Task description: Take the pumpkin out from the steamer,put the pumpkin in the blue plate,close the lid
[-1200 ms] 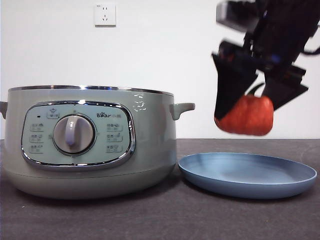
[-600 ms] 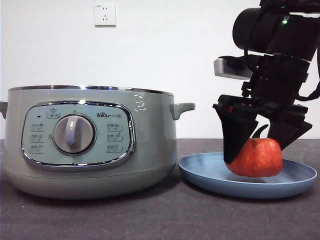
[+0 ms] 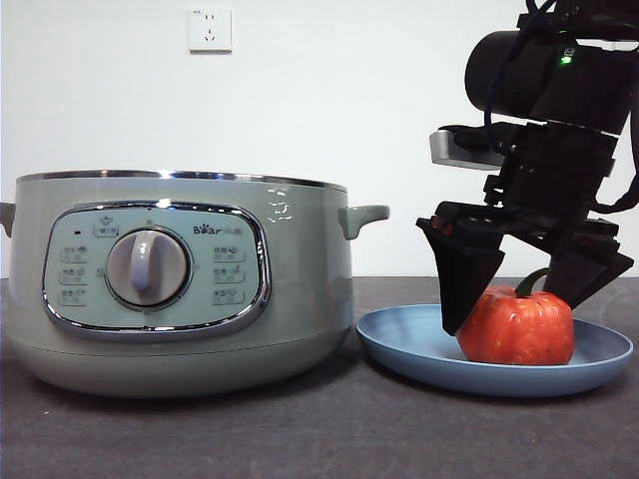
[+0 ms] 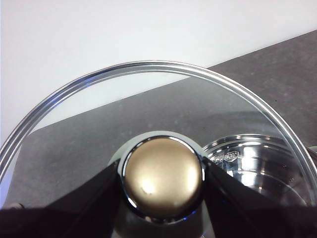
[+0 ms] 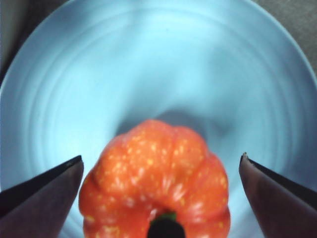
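Observation:
The orange-red pumpkin (image 3: 516, 327) sits upright on the blue plate (image 3: 419, 351), right of the sage-green steamer (image 3: 180, 284), which stands with no lid on. My right gripper (image 3: 516, 314) hangs over the plate, its jaws open on either side of the pumpkin and clear of it. The right wrist view shows the pumpkin (image 5: 156, 178) between the spread jaws of this gripper (image 5: 161, 157) on the plate (image 5: 148, 59). My left gripper (image 4: 163, 186) is shut on the knob (image 4: 163, 176) of the glass lid (image 4: 148, 82), held above the steamer (image 4: 252, 163).
A dark grey table (image 3: 319, 439) carries the pot and plate. A white wall with a socket (image 3: 210, 30) is behind. The left arm and the lid are outside the front view.
My right gripper came down with the pumpkin, set it on the blue plate and opened its jaws. The pumpkin now rests on the plate. The steamer has not moved.

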